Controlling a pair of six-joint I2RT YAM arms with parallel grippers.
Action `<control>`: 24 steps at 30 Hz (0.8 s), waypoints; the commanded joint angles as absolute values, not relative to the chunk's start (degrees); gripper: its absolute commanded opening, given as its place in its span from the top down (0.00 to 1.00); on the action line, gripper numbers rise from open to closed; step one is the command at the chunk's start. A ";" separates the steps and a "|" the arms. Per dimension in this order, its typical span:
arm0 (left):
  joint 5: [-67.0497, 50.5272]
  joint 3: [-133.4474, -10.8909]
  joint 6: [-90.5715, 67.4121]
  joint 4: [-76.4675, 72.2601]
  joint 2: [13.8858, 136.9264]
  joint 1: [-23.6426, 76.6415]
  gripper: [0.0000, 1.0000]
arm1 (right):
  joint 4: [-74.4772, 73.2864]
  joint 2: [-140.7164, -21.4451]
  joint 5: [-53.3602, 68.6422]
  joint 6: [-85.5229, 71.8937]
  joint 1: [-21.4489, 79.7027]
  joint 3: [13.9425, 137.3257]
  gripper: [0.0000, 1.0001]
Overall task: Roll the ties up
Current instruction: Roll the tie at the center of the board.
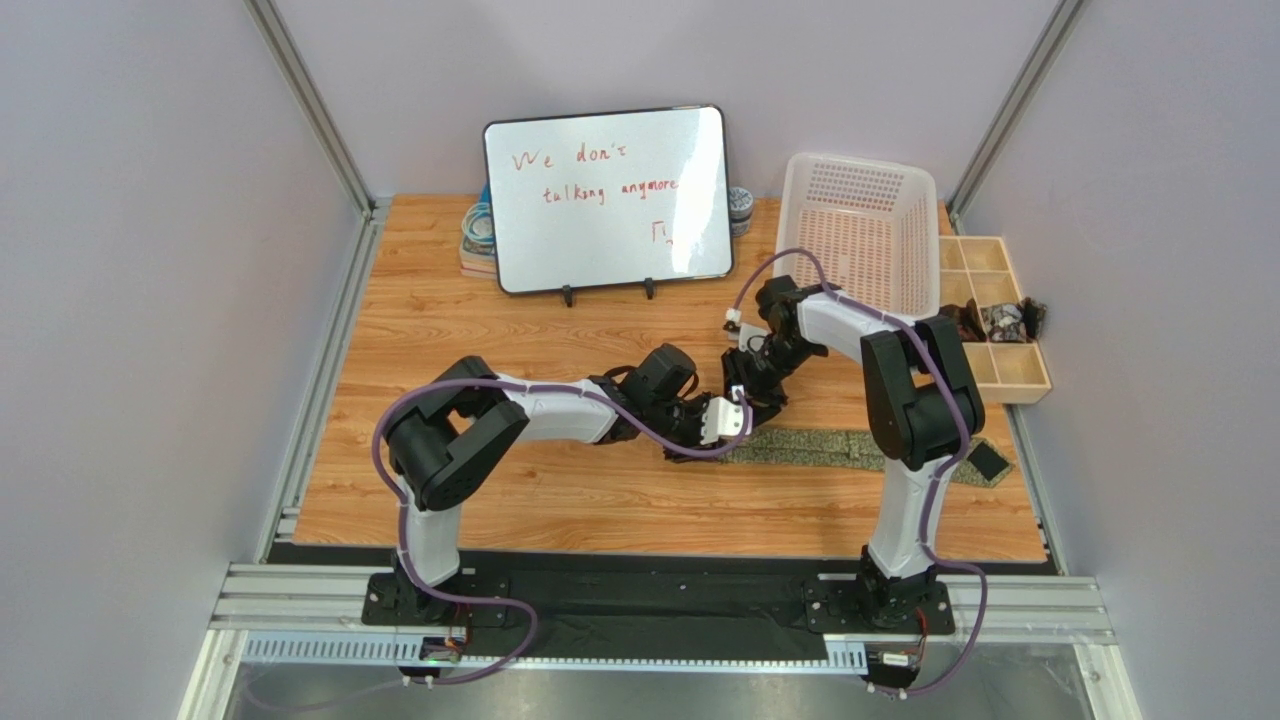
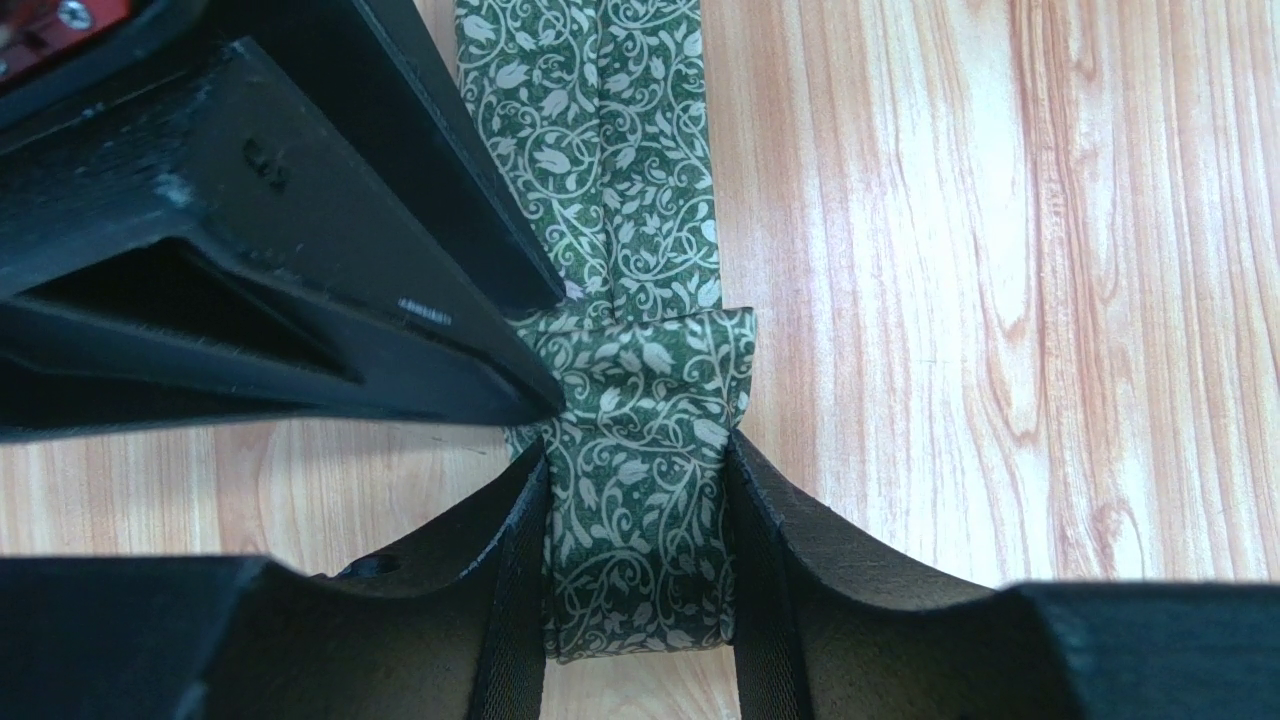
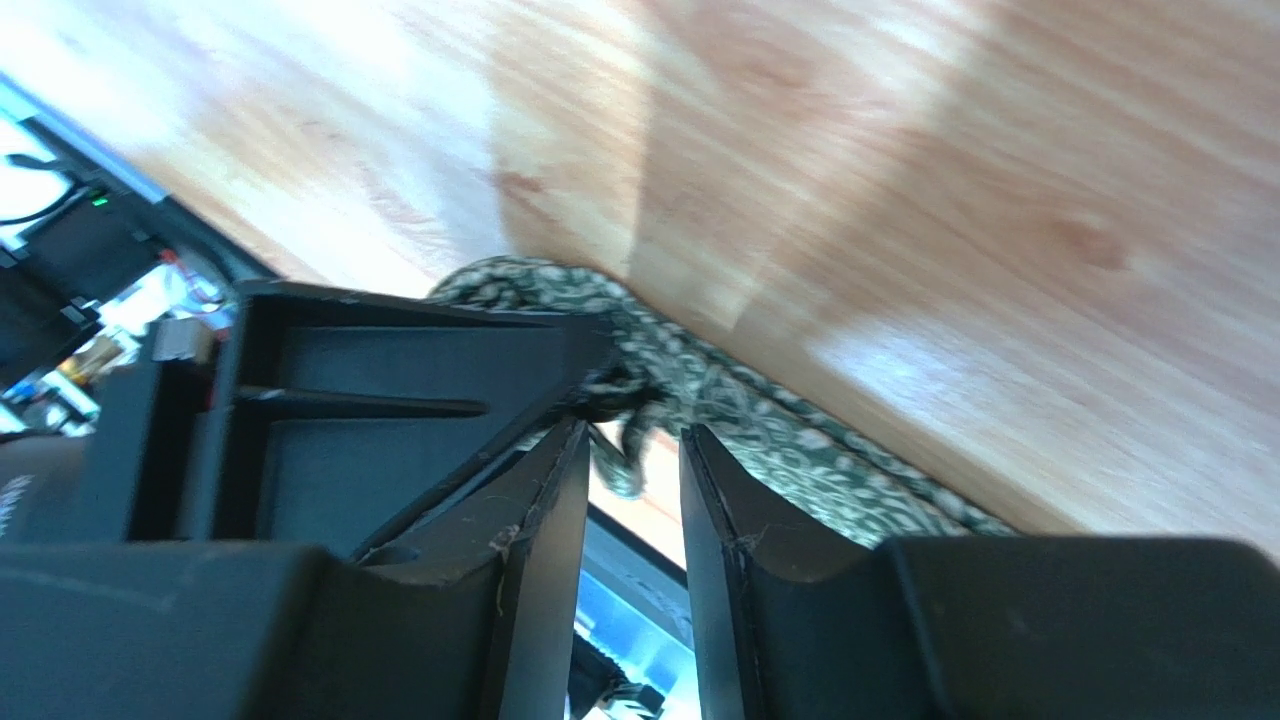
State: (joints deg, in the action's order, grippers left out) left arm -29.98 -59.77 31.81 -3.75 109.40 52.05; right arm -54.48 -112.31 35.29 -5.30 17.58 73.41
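Note:
A dark green tie with a pale vine pattern [image 1: 842,447] lies flat along the table toward the right. My left gripper [image 1: 732,417] is at its left end. In the left wrist view its jaws [image 2: 639,503] are shut on the folded end of the tie [image 2: 639,143]. My right gripper [image 1: 756,383] hovers just behind that end. Its black fingers [image 2: 301,225] touch the fold's left edge. In the right wrist view the right gripper [image 3: 631,450] stands narrowly open, with a bit of the tie [image 3: 781,443] at the tips and the left gripper [image 3: 376,405] beside it.
A whiteboard [image 1: 609,195] stands at the back, with rolled items [image 1: 478,233] behind its left edge. A white basket [image 1: 857,225] sits at the back right. A wooden compartment tray [image 1: 992,315] with small dark things is at the right edge. A dark piece [image 1: 987,461] lies at the tie's far end.

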 commanded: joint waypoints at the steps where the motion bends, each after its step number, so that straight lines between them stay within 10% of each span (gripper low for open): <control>1: -30.41 -58.71 31.29 1.93 109.95 52.65 0.76 | -53.00 -113.46 40.86 -6.42 17.84 73.91 0.66; 17: -30.67 -58.97 30.50 2.20 110.39 51.68 0.77 | -56.69 -110.92 43.59 -3.78 17.31 71.90 0.54; 21: -30.94 -58.98 30.67 2.46 110.39 51.50 0.77 | -55.02 -112.50 43.33 -4.04 18.63 71.80 0.69; 24: -31.46 -58.63 31.20 2.81 110.13 51.33 0.76 | -54.50 -113.12 41.93 -3.78 18.72 72.68 1.00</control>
